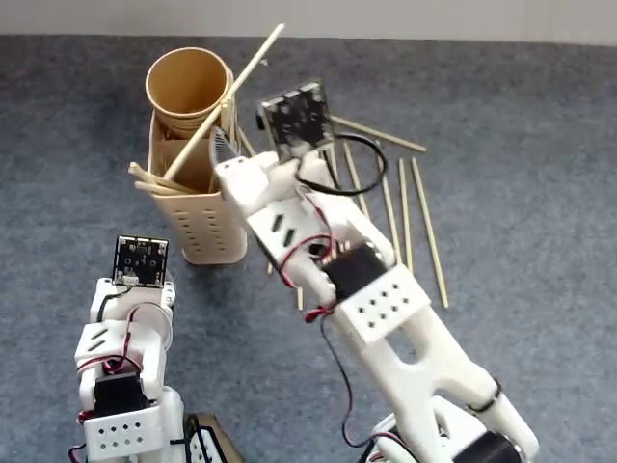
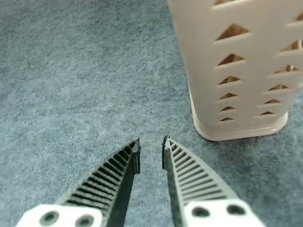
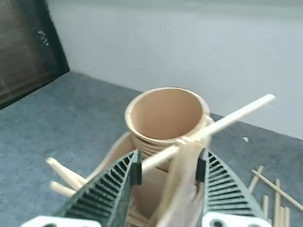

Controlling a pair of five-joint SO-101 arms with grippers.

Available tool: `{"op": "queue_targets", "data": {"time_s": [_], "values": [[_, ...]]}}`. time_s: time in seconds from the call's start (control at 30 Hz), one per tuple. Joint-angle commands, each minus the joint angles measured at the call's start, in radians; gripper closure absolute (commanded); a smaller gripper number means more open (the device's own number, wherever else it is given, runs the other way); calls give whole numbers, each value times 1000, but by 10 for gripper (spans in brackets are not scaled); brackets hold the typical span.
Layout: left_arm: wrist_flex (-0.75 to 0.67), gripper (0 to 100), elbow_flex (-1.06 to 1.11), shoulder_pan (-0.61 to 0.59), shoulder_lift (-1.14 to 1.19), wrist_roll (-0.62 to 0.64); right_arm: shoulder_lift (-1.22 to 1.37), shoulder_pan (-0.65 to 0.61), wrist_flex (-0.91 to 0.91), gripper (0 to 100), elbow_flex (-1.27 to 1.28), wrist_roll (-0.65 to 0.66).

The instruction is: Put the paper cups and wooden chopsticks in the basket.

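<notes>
Soft, even light falls from above across the tabletop [image 1: 540, 96]. Shadows are faint and diffuse: a weak one hugs the foot of the basket [image 2: 206, 109], and another lies beneath the right arm [image 1: 415, 347], whose white shells look bright.

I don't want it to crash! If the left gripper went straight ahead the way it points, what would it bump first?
Probably the grey carpet. The left gripper points down at a bare patch of it, with the basket off to one side, though depth is unclear.
</notes>
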Motion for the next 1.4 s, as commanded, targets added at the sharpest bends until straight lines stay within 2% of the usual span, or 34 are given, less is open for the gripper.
{"op": "queue_targets", "data": {"time_s": [0.0, 0.33, 0.47, 0.6, 0.73, 1.0, 1.2, 1.37], "values": [[3, 895, 18, 8, -10, -17, 73, -30, 2, 804, -124, 0], [3, 895, 18, 8, -10, -18, 403, -39, 7, 804, -166, 0], [3, 895, 18, 8, -10, -18, 392, -35, 8, 804, -171, 2], [3, 895, 18, 8, -10, -18, 246, -1, 10, 804, -189, 15], [3, 894, 18, 8, -10, -18, 67, 16, 197, 804, -257, 187], [5, 895, 18, 45, -10, -20, -71, 77, 530, 804, -503, 207], [6, 895, 18, 45, -10, -20, -10, 99, 521, 804, -403, 207], [6, 895, 18, 48, -10, -20, 67, 102, 344, 804, -271, 207]]}}
